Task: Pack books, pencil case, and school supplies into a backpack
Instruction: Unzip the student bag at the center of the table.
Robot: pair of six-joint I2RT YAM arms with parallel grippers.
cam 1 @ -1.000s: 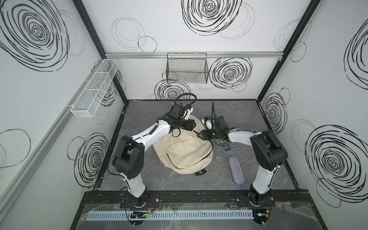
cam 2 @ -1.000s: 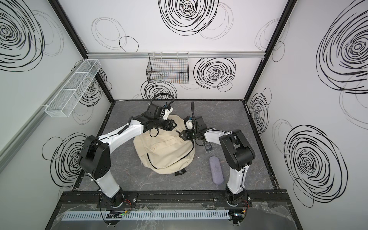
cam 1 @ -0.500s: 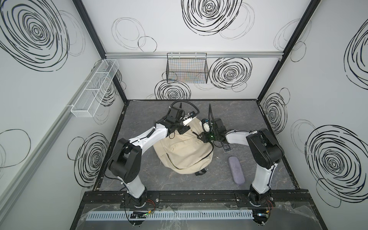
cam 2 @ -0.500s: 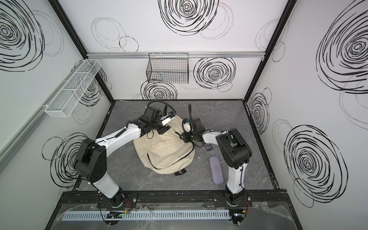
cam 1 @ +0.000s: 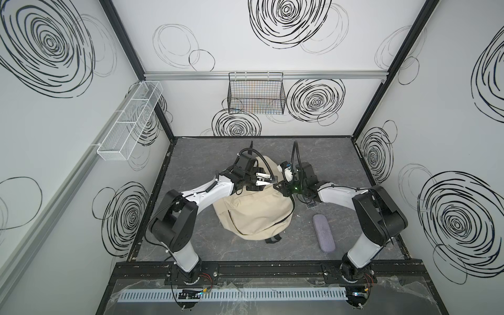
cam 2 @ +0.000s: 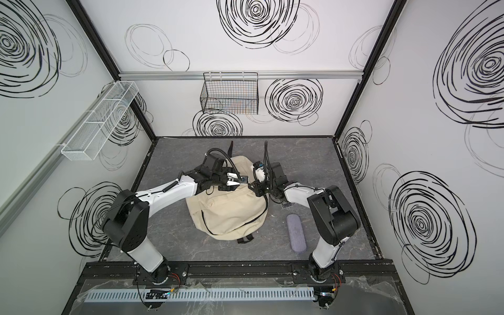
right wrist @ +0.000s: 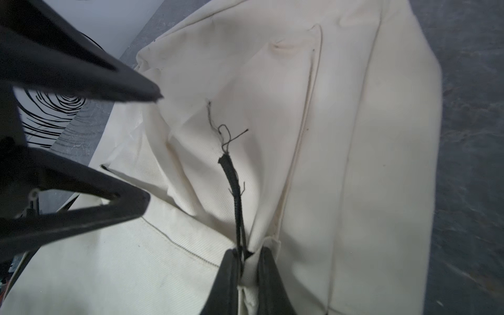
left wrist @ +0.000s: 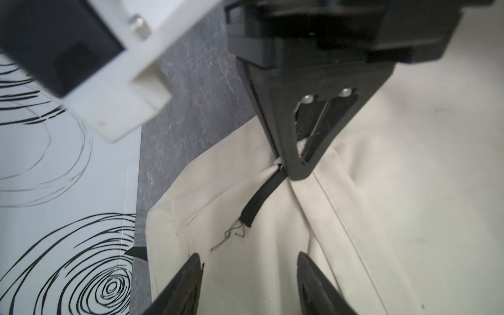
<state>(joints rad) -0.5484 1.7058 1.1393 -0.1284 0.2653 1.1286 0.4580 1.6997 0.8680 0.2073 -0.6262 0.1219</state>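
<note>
Pencil case (cam 1: 323, 232) lies flat on the grey tabletop (cam 1: 207, 245), nearest the arm bases on the right side, clear of the backpack (cam 1: 253, 212). Small dark packet (cam 1: 311, 205) lies just beyond it, beside the backpack's right edge. Backpack occupies the table centre. At its far part, right gripper (right wrist: 246, 252) is clamped on the black cord (right wrist: 235, 196) and a fabric fold. Left gripper (left wrist: 248, 256) hovers close by, jaws apart, holding nothing.

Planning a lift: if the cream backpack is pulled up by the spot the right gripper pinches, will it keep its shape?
Probably not: the backpack lies slumped, and its canvas bunches into folds where the right gripper pinches it with the black cord. It would likely drape and sag from there. The matte weave looks unlikely to slip.
</note>
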